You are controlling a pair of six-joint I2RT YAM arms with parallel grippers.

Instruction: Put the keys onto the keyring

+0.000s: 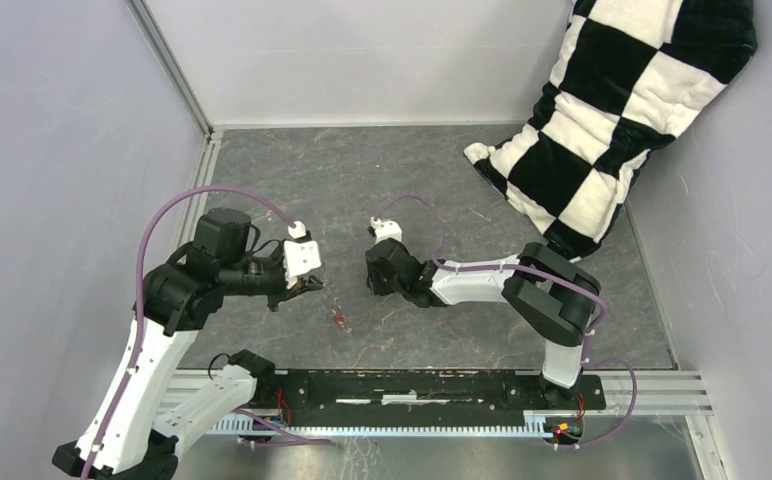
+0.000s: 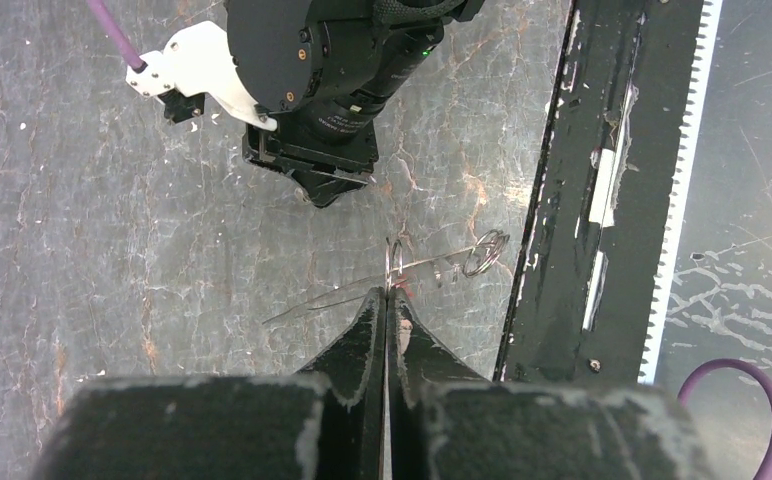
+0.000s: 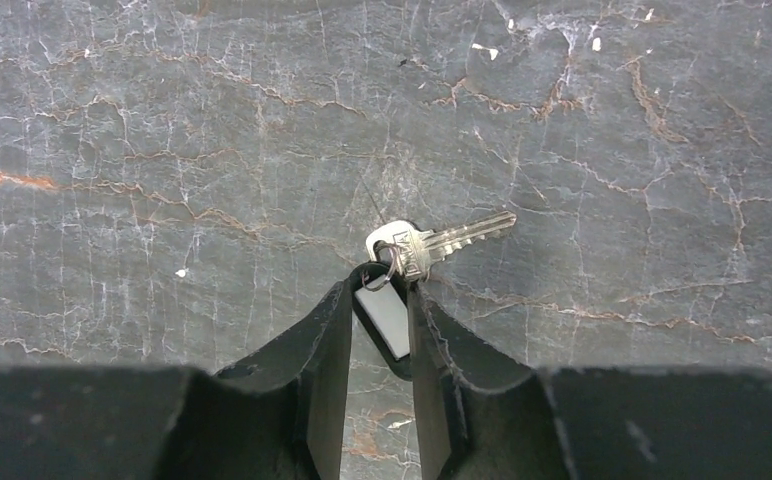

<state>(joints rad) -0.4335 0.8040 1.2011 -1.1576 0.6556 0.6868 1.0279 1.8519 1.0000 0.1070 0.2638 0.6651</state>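
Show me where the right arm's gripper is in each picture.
Top view: the right gripper sits near the centre, ending the arm reaching left.
Left wrist view: the gripper is upper middle, pointing down at the table.
Right wrist view: the gripper is bottom centre, fingers either side of a black tag joined to a silver key.
Shared landmark: the cracked grey table.
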